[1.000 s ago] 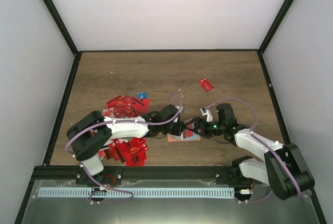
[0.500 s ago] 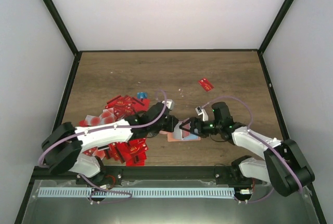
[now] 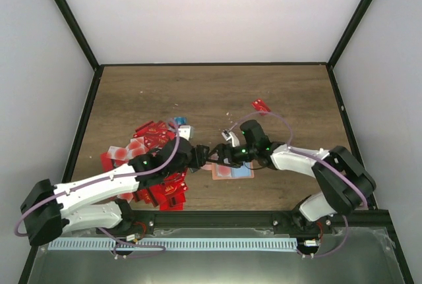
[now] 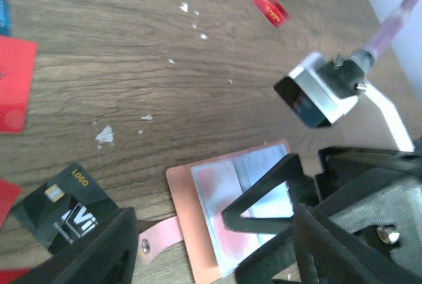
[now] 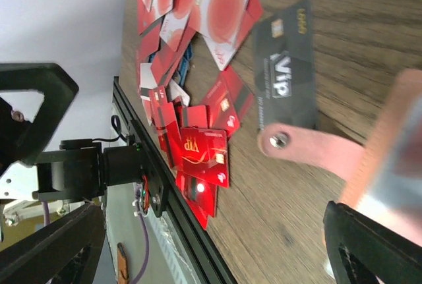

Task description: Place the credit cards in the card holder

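Where the arms meet: left gripper [image 3: 202, 155] and right gripper [image 3: 227, 154] sit close together over the near middle of the table [image 3: 211, 93].
Changed: the left arm has risen and drawn back to the left of the card holder [image 3: 232, 170]; the right arm has reached further left.
Left jaws: shut a second ago, now parted, nothing between them.
Right jaws: wide apart, gripping nothing.
Card holder: lies open on the wood, a right finger [image 4: 264, 198] over its inside.
Wrist views only: black card [image 4: 66, 210] lies flat beside the strap [image 4: 161, 236], outside the holder.
Right wrist view: red cards [image 5: 191, 66] heaped towards the near rail.
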Robot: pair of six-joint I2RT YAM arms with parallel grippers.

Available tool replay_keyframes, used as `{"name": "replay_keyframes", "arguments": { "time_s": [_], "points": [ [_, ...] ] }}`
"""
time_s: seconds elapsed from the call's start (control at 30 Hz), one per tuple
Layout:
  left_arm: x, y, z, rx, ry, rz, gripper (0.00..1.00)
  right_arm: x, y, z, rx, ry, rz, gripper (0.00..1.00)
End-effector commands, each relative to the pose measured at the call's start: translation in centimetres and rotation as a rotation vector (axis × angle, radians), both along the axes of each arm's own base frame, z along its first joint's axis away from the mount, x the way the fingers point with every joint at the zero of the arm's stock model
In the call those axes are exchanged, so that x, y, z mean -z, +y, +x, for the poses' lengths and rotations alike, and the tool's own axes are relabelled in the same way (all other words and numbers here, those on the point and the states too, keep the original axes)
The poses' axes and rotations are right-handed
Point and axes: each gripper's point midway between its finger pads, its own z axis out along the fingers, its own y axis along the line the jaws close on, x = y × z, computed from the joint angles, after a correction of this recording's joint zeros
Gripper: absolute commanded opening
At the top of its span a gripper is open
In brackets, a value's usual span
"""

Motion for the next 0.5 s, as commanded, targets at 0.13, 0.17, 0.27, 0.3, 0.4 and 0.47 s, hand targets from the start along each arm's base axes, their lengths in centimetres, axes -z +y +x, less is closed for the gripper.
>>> {"name": "replay_keyframes", "arguments": {
  "time_s": [0.13,0.17,0.27,0.3,0.4,0.47],
  "points": [
    [-1.2,5.5,0.5,-0.171,-0.064,0.076,1.00,-3.9,3.3,2.0,-0.033,-0.103,0.017,0.92],
    [-1.5,6.0,0.4,-0.182,-0.073,0.076,1.00,-4.4,3.3,2.2,-0.029,-0.118,0.016,0.92],
    [-2.1,7.7,0.3,-0.231,-0.094,0.079,1.00,-5.6,3.3,2.6,-0.019,-0.149,0.013,0.92],
    [-2.3,8.4,0.2,-0.257,-0.099,0.078,1.00,-5.8,3.2,2.6,-0.017,-0.155,0.013,0.92],
    [-2.7,9.9,-0.2,-0.292,-0.104,0.076,1.00,-6.3,3.0,2.4,-0.012,-0.162,0.019,0.92],
    [-2.8,10.4,-0.6,-0.287,-0.090,0.078,1.00,-6.3,2.8,2.1,-0.008,-0.161,0.021,0.92]
  ]
}}
